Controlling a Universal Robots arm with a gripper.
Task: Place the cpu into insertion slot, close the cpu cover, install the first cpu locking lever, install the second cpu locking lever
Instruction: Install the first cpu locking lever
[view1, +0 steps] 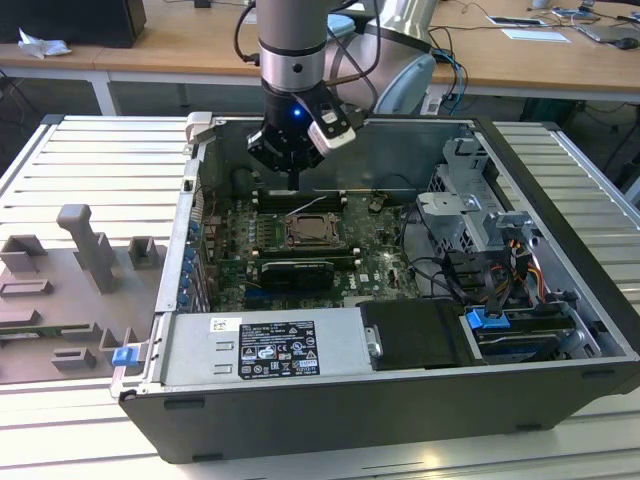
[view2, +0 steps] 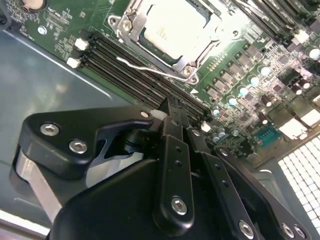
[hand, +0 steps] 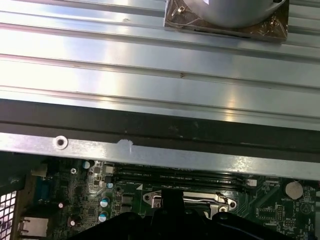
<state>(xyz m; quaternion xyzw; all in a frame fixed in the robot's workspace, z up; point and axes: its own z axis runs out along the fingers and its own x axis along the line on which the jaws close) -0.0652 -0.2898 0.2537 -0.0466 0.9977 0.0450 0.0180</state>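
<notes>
The cpu (view2: 172, 27) lies pale and flat in the insertion slot (view1: 312, 232) on the green board. The silver cpu cover (view2: 197, 56) lies down around it as a frame. A thin wire locking lever (view2: 134, 64) stands loose, slanting out over the memory slots beside the socket. My gripper (view1: 297, 183) hangs just above those slots, on the far side of the socket in the exterior view. Its black fingers (view2: 172, 130) meet at the tips, shut with nothing between them. In the first wrist view, the socket's metal rim (hand: 200, 199) sits right beyond my fingertip (hand: 172, 202).
The open computer case has a tall rear wall (view1: 400, 150) close behind my gripper. A black card (view1: 295, 272) lies in front of the socket, with the power supply (view1: 265, 345) nearer still. Drive cage (view1: 470, 215) and cables (view1: 470, 275) fill the exterior view's right. A grey fixture tray (view1: 80, 280) sits left.
</notes>
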